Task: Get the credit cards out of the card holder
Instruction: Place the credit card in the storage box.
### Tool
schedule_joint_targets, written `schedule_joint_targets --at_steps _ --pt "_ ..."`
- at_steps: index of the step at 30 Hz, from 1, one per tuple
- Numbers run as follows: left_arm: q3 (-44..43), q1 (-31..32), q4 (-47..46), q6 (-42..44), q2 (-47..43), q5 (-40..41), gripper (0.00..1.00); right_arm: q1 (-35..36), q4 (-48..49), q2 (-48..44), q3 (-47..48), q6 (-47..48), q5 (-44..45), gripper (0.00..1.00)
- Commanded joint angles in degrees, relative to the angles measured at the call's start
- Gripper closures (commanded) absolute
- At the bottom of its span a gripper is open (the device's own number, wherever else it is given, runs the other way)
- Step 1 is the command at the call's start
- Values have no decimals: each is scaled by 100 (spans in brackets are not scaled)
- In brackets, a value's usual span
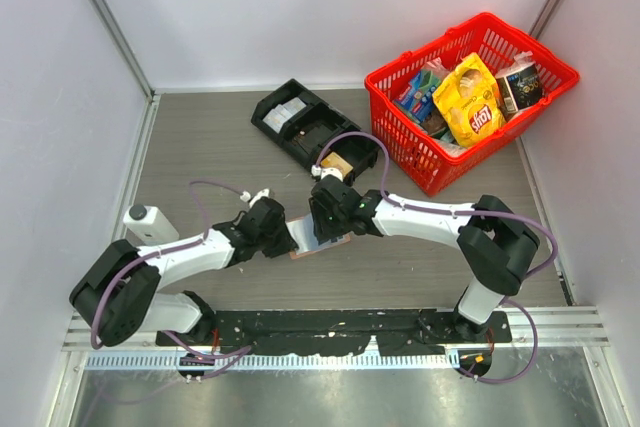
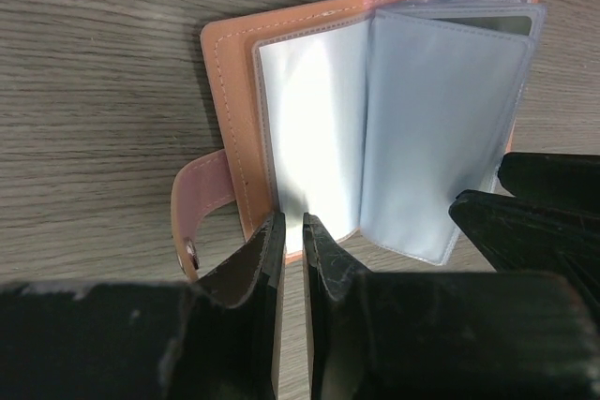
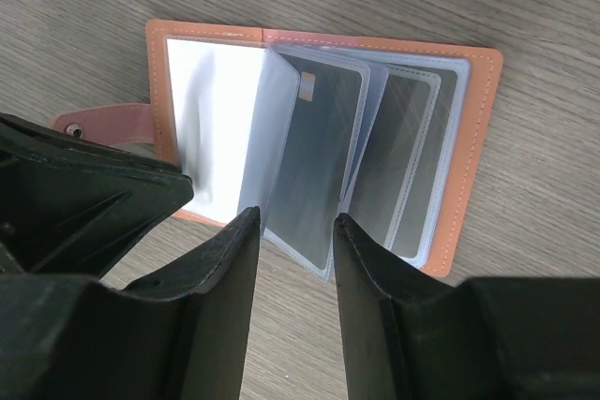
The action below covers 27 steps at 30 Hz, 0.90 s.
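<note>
Because the card holder (image 3: 478, 147) is a thin, soft bifold with loose plastic sleeves (image 2: 431, 128), treat it as light and liable to slide or lift off the worktop (image 1: 200, 147) when a card is pulled. It lies open and flat near the middle of the worktop, between the two tools and well apart from the black tray (image 1: 312, 129) on the far side.

Handling. The cover looks flexible. The sleeves look limp, glossy and probably slippery. The cards (image 3: 314, 161) should be stiff and thin, and they sit deep in their pockets, so little edge is free. Which side each pocket opens on cannot be told. Take a card by whatever edge shows at the pocket mouth, and hold the cover down at a border clear of that sleeve. Pull along the pocket, or the sleeve may buckle.

Appearance. The cover is salmon-pink with a stitched border. A tab (image 2: 199, 208) with a metal snap projects from its left edge. The left inner panel is pale and appears empty. Several clear sleeves fan up from the spine. At least two show grey cards, one bearing a chip (image 3: 307, 91).

Tools. The left tool (image 2: 291, 236) is almost closed and appears to press down on the left panel near its edge, just beside the tab. The right tool (image 3: 297, 231) stands about half open, its jaws straddling the free edge of the raised sleeve. It has hold of nothing.
</note>
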State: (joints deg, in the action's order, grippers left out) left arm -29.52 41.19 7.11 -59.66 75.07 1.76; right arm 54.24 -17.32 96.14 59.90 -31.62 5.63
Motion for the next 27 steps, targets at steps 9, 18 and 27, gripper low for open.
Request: schedule_joint_targets --at_steps 9,18,27 --pt "456 47 -140 -345 -669 316 84 148 238 -209 171 -38 -123 46" --pt "491 47 9 -397 -1143 465 84 140 264 -289 180 15 -88 38" --pt "579 47 395 -582 -2039 913 84 140 326 -394 285 182 -422 23"
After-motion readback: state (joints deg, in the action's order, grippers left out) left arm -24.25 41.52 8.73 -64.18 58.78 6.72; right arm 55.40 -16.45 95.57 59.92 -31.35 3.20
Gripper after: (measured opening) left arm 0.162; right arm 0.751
